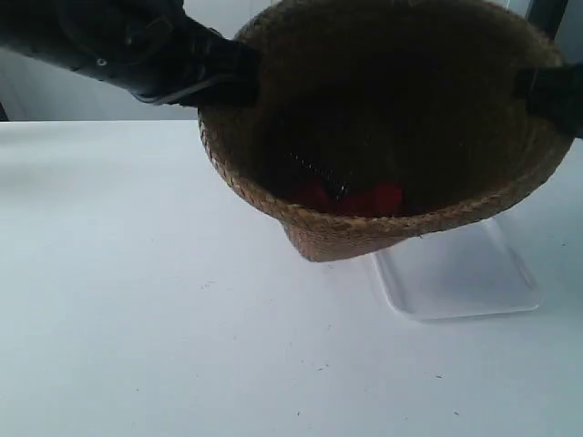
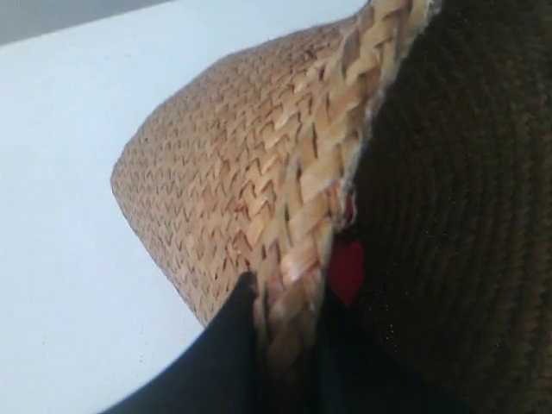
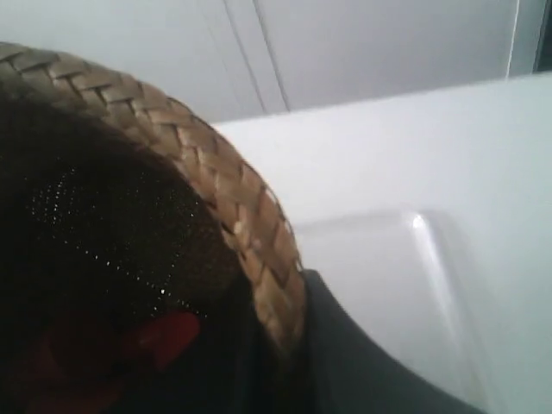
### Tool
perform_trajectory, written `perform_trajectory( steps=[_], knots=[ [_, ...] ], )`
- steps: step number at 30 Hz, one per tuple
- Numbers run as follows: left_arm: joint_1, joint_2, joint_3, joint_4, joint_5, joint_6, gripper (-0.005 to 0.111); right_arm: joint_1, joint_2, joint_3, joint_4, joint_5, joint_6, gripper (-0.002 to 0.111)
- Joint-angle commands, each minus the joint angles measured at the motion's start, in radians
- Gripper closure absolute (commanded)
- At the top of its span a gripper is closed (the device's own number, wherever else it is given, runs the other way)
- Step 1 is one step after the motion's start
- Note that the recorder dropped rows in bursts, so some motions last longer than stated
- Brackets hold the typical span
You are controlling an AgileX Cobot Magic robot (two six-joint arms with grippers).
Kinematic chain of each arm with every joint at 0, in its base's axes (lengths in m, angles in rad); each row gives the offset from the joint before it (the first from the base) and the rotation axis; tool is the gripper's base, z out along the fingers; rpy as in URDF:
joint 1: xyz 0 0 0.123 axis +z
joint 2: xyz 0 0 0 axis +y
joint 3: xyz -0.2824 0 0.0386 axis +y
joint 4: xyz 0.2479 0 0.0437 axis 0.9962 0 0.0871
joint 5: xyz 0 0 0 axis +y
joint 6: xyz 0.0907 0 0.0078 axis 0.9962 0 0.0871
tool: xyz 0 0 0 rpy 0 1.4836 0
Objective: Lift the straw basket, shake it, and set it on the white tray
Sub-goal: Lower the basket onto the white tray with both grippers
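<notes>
The straw basket (image 1: 339,238) is held tilted aloft, its rim clamped by left claw (image 2: 287,345) and right claw (image 3: 289,345). The white tray (image 1: 465,278) is seen below, toward the edge of the table (image 1: 137,319) on the right claw's side.

White table (image 1: 137,319) — white tray (image 1: 455,273) on it

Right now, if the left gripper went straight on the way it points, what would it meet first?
The left gripper straddles the braided rim of the straw basket; more of that rim likely comes first.

straw basket (image 1: 346,238): 1 | white tray (image 1: 465,278): 1 | arms (image 1: 137,50): 2 | red items (image 1: 378,198) inside: count unclear
</notes>
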Motion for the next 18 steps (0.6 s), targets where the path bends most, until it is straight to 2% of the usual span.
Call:
perform_trajectory(
  steps=[1, 4, 6, 11, 18],
  knots=[
    [0.040, 0.102, -0.147, 0.087, 0.100, -0.063, 0.107, -0.090, 0.108, -0.125, -0.319, 0.081, 0.211, 0.108],
    [0.040, 0.193, -0.264, 0.088, 0.192, -0.066, 0.107, -0.090, 0.108, -0.208, -0.683, 0.168, 0.514, 0.108],
    [0.040, 0.250, -0.349, 0.088, 0.239, -0.078, 0.107, -0.090, 0.107, -0.263, -0.859, 0.253, 0.654, 0.108],
    [0.040, 0.375, -0.544, 0.115, 0.325, -0.135, 0.107, -0.087, 0.111, -0.352, -0.866, 0.333, 0.688, 0.108],
    [0.040, 0.525, -0.690, 0.188, 0.447, -0.213, 0.107, -0.087, 0.202, -0.398, -0.920, 0.438, 0.694, 0.108]
  ],
)
